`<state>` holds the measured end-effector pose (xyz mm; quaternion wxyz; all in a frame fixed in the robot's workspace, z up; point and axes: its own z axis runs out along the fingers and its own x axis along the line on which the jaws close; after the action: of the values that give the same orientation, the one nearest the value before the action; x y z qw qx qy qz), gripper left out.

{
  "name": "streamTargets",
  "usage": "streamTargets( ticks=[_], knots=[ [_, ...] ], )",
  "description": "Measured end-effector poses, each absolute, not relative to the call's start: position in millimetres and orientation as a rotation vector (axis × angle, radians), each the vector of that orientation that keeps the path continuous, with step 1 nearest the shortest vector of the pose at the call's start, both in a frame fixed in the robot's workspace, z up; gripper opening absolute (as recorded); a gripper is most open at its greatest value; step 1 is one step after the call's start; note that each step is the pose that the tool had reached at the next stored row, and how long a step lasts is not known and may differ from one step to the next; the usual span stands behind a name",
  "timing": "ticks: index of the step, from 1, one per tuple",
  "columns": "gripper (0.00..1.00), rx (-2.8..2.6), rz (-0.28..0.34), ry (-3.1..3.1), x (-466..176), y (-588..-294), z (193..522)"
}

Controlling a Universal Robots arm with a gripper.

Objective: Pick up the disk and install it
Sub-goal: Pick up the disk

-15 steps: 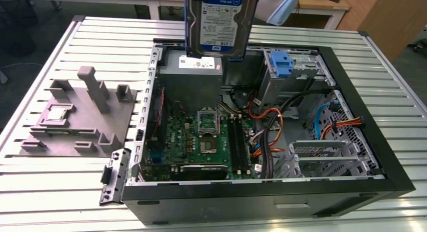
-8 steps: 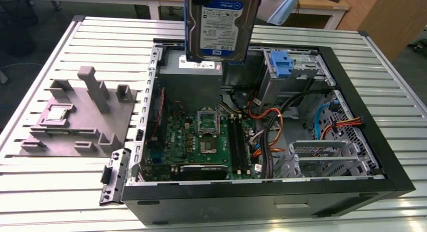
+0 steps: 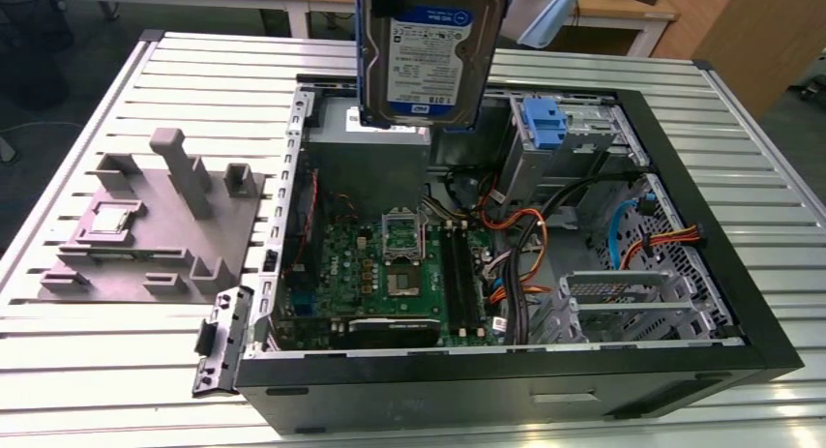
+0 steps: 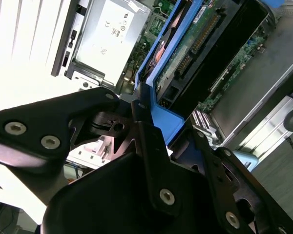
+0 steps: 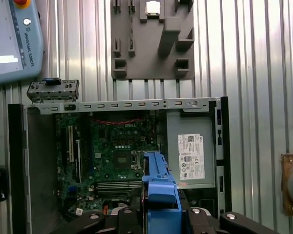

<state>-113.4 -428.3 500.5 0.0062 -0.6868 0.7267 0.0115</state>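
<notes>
The disk (image 3: 427, 51), a silver-grey hard drive with a white-and-blue label, hangs upright in the air above the back of the open computer case (image 3: 516, 371) in the exterior view. Its blue plastic bracket (image 5: 158, 183) runs along its edges. In both wrist views my gripper (image 4: 142, 114) is shut on the bracket's end, black fingers (image 4: 95, 109) pressing on either side. The second wrist view shows the disk's green circuit-board side (image 4: 195, 44). In the first wrist view my gripper (image 5: 161, 214) holds the disk over the motherboard (image 5: 112, 151).
Below the disk sits a grey power-supply box (image 3: 368, 158). An upright blue carrier (image 3: 546, 124) stands at the case's back right, and a metal drive cage (image 3: 633, 303) at its front right among loose cables. A grey fixture (image 3: 155, 225) lies on the slatted table's left. A pendant (image 5: 12, 39) lies nearby.
</notes>
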Motion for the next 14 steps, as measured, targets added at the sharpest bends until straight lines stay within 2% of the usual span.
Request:
streamTargets(
  ticks=[14],
  knots=[
    [0.36,-2.149,0.035,2.274,-97,-430,500]
  ],
)
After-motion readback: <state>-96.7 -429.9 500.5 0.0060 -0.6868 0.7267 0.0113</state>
